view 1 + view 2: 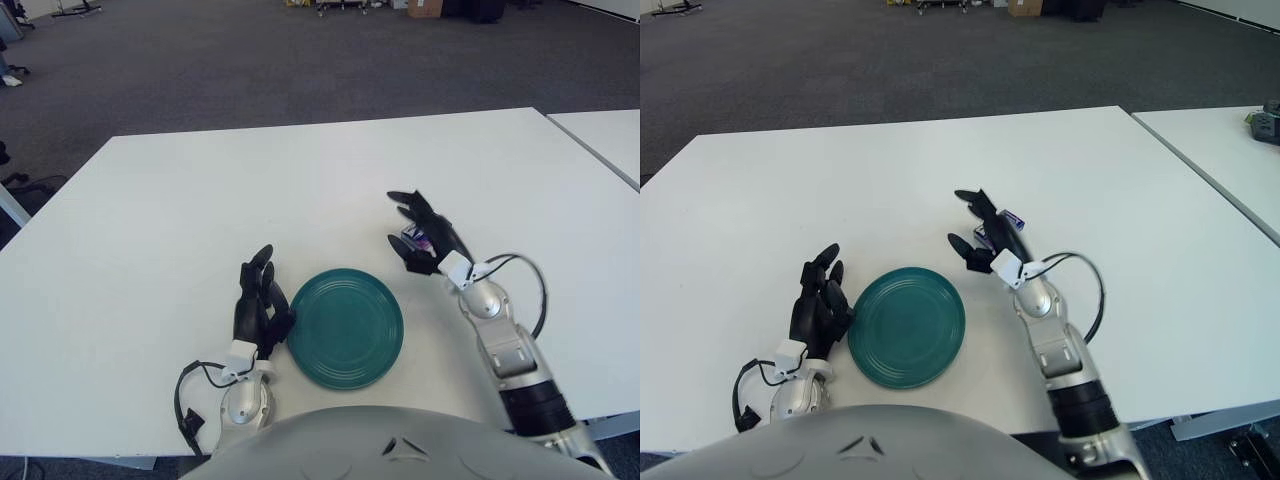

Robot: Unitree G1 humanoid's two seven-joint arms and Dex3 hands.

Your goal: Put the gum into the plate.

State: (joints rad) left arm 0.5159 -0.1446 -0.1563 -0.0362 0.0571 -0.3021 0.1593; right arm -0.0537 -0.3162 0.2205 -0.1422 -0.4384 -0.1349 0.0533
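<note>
Left hand (258,305) sits beside the green plate's (346,327) left rim, fingers loosely extended, empty. Farther back, right hand (422,236) is raised over the gum (1008,219), fingers spread around it, not closed.

Just a plain white table (200,200), grey carpet (250,60) beyond its far edge, second table (600,135) off the right edge.
</note>
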